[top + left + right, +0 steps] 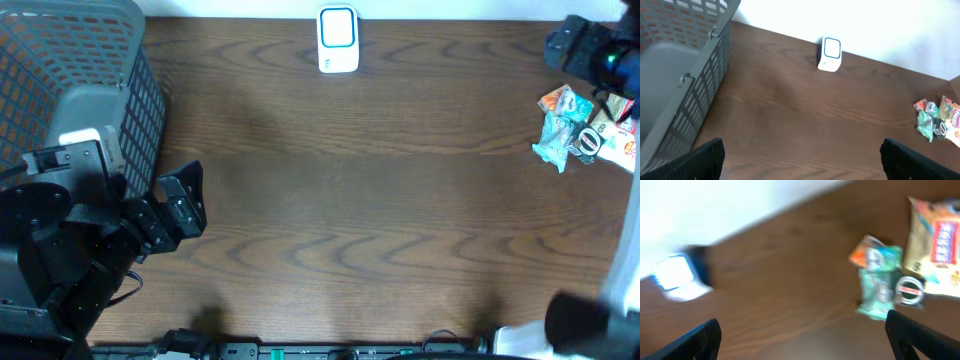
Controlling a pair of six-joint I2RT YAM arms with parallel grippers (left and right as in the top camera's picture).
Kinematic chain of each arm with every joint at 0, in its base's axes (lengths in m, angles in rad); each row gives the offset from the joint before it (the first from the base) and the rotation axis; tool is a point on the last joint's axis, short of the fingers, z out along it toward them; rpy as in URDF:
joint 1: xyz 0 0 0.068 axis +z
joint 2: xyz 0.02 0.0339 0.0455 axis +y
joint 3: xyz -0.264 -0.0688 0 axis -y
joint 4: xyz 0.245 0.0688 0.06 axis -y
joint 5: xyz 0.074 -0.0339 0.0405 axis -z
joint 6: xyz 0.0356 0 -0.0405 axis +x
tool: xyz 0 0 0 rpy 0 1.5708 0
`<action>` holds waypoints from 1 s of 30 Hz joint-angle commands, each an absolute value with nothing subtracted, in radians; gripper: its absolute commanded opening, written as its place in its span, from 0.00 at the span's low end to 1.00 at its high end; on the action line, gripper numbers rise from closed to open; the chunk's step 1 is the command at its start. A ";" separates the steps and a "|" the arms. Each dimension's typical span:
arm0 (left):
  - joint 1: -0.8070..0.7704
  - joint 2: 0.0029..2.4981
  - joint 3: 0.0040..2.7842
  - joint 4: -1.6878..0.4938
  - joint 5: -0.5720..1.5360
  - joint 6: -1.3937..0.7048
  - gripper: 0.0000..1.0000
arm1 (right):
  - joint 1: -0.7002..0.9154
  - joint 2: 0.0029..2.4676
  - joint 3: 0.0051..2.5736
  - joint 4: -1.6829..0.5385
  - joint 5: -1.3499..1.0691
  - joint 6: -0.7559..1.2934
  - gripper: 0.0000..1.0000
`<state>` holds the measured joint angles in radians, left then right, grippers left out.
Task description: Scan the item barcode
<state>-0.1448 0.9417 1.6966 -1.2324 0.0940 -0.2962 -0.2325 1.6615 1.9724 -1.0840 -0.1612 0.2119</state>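
While the right hand hangs released, the snack packets lie just ahead, well apart from the scanner.

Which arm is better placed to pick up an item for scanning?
Right. The right gripper, fingers open, hovers by the pile of colourful snack packets; the left gripper sits far away beside the grey plastic basket.

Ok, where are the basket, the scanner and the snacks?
basket (145, 100): overhead view, on its mesh side wall.
scanner (830, 53): left wrist view, on its front face.
snacks (553, 135): overhead view, on the teal packet of the pile.
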 commanded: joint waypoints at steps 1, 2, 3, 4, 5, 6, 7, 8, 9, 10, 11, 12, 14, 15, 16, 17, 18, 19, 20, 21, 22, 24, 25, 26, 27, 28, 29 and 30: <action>-0.141 0.942 1.704 -1.234 0.081 -0.305 0.97 | -0.118 1.542 1.982 -1.115 -0.198 0.212 0.99; -0.141 0.942 1.704 -1.234 0.081 -0.305 0.98 | -0.082 1.517 1.982 -1.127 -0.180 0.212 0.99; -0.141 0.942 1.704 -1.234 0.081 -0.305 0.97 | -0.049 1.497 1.982 -1.139 -0.160 0.212 0.99; -0.141 0.942 1.704 -1.234 0.081 -0.305 0.98 | -0.013 1.477 1.982 -1.153 -0.136 0.212 0.99; -0.141 0.942 1.704 -1.234 0.081 -0.305 0.98 | 0.023 1.460 1.980 -1.169 -0.112 0.212 0.99; -0.141 0.942 1.704 -1.234 0.081 -0.305 0.98 | 0.053 1.447 1.978 -1.181 -0.094 0.212 0.99; -0.141 0.942 1.704 -1.234 0.081 -0.305 0.98 | 0.084 1.433 1.970 -1.192 -0.078 0.212 0.99; -0.141 0.942 1.704 -1.234 0.081 -0.305 0.98 | 0.117 1.415 1.955 -1.197 -0.060 0.213 0.99; -0.141 0.942 1.704 -1.234 0.081 -0.305 0.98 | 0.149 1.394 1.929 -1.196 -0.047 0.212 0.99; -0.141 0.942 1.704 -1.234 0.081 -0.305 0.98 | 0.175 1.372 1.898 -1.192 -0.035 0.218 0.99; -0.141 0.942 1.704 -1.234 0.081 -0.305 0.98 | 0.198 1.351 1.864 -1.184 -0.022 0.229 0.99; -0.141 0.942 1.704 -1.234 0.081 -0.305 0.98 | 0.223 1.322 1.816 -1.170 -0.012 0.235 0.99; -0.141 0.942 1.704 -1.234 0.081 -0.305 0.98 | 0.265 1.259 1.708 -1.134 -0.009 0.235 0.99; -0.141 0.942 1.704 -1.234 0.081 -0.305 0.98 | 0.279 1.230 1.660 -1.116 -0.010 0.235 0.99; -0.141 0.942 1.704 -1.234 0.081 -0.305 0.98 | 0.297 1.192 1.598 -1.093 -0.010 0.240 0.99; -0.141 0.942 1.704 -1.234 0.081 -0.305 0.98 | 0.311 1.157 1.546 -1.077 -0.010 0.251 0.99; -0.141 0.942 1.704 -1.234 0.081 -0.305 0.98 | 0.327 1.116 1.491 -1.060 -0.010 0.268 0.99; -0.141 0.942 1.704 -1.234 0.081 -0.305 0.98 | 0.342 1.074 1.438 -1.045 -0.010 0.288 0.99; -0.141 0.942 1.704 -1.234 0.081 -0.305 0.98 | 0.353 1.039 1.396 -1.032 -0.010 0.304 0.99; -0.141 0.942 1.704 -1.234 0.081 -0.305 0.98 | 0.364 0.998 1.349 -1.018 -0.010 0.325 0.99; -0.141 0.942 1.704 -1.234 0.081 -0.305 0.98 | 0.369 0.968 1.314 -1.010 -0.011 0.342 0.99; -0.141 0.942 1.704 -1.234 0.081 -0.305 0.98 | 0.375 0.908 1.248 -1.007 -0.015 0.382 0.99; -0.141 0.942 1.704 -1.234 0.081 -0.305 0.98 | 0.375 0.882 1.219 -1.010 -0.018 0.403 0.99; -0.141 0.942 1.704 -1.234 0.081 -0.305 0.98 | 0.375 0.860 1.194 -1.013 -0.018 0.422 0.99; -0.141 0.942 1.704 -1.234 0.081 -0.305 0.98 | 0.375 0.845 1.174 -1.015 -0.018 0.436 0.99; -0.141 0.942 1.704 -1.234 0.081 -0.305 0.98 | 0.375 0.831 1.155 -1.014 -0.018 0.447 0.99; -0.141 0.942 1.704 -1.234 0.081 -0.305 0.98 | 0.375 0.822 1.142 -1.014 -0.018 0.453 0.99; -0.141 0.942 1.704 -1.234 0.081 -0.305 0.98 | 0.375 0.816 1.129 -1.014 -0.018 0.456 0.99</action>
